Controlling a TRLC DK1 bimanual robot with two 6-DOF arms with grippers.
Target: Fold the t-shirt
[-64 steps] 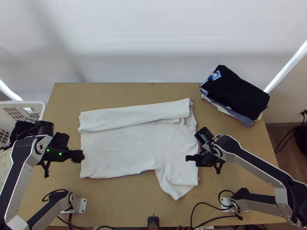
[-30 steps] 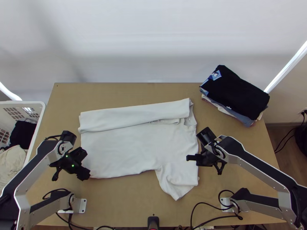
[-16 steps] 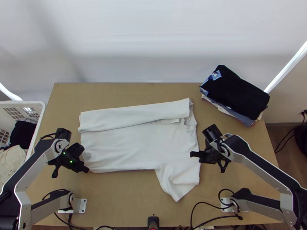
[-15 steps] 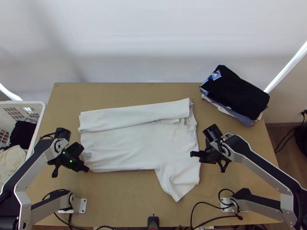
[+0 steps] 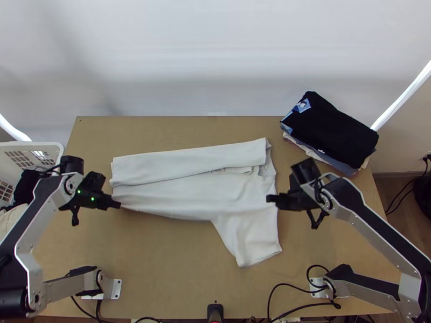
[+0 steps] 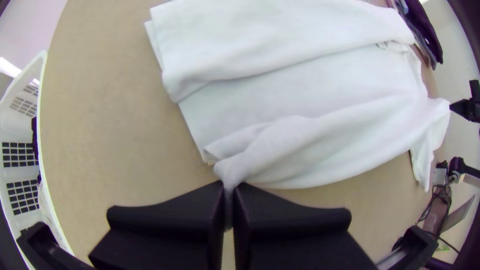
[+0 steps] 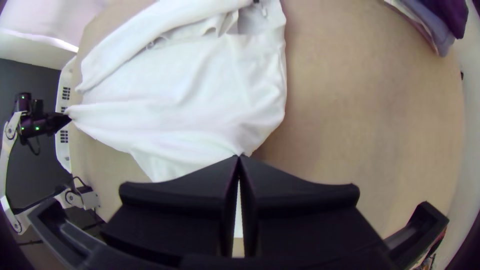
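Note:
The white t-shirt (image 5: 188,194) lies mid-table, its far side folded over in a long strip and a sleeve hanging loose toward the near edge. At its left end, the left gripper (image 5: 118,204) pinches the near corner of the hem; in the left wrist view the left gripper (image 6: 228,192) is shut on gathered cloth. By the t-shirt's right side is the right gripper (image 5: 270,198); in the right wrist view the right gripper (image 7: 239,160) is shut on a bit of the shoulder edge. Between the two grippers the near side is drawn up in taut creases.
A pile of folded clothes (image 5: 334,129), black on top, sits at the table's far right corner. The white basket (image 5: 60,156) with clothes stands at the left edge. Bare tabletop (image 5: 161,269) shows nearer than the shirt.
Both grippers have moved toward the far side, drawing the shirt's near edge with them. Earlier, the left gripper came down to the near left corner. The loose sleeve has shifted slightly away from the near edge.

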